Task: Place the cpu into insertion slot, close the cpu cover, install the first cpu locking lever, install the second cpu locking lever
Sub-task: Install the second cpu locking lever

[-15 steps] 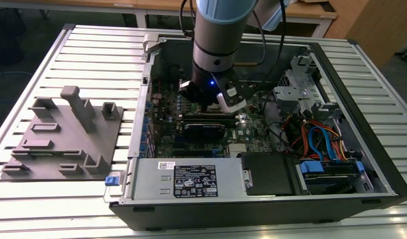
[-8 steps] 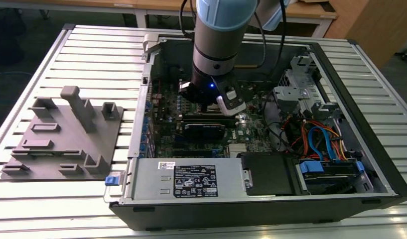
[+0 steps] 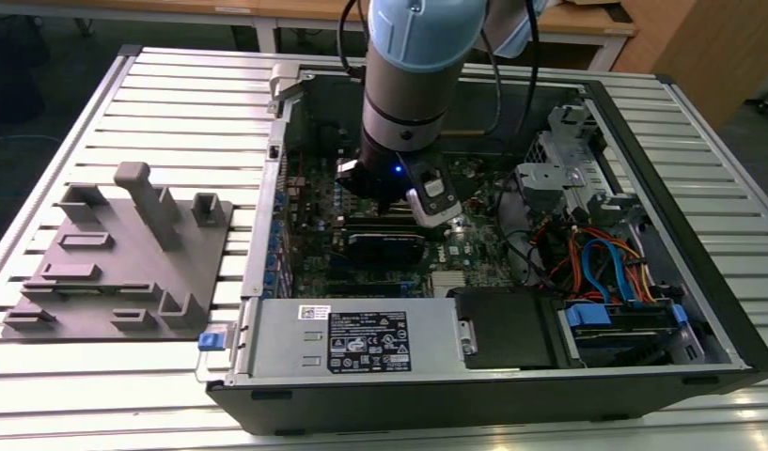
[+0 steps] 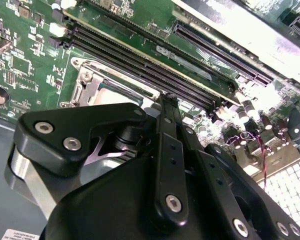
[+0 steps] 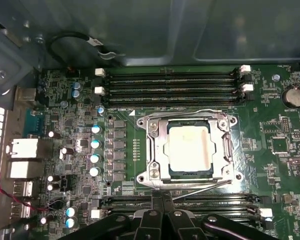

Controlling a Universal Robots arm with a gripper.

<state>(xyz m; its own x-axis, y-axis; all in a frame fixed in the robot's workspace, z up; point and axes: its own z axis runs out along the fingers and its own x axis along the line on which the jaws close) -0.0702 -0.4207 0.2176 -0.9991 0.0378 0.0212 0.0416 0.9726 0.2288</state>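
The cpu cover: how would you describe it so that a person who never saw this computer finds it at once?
In the first wrist view, look at the green motherboard, between the two banks of long black memory slots. There lies the cpu cover, a silvery square metal frame lying flat around the pale cpu. Nothing else there is a shiny frame with a square window.
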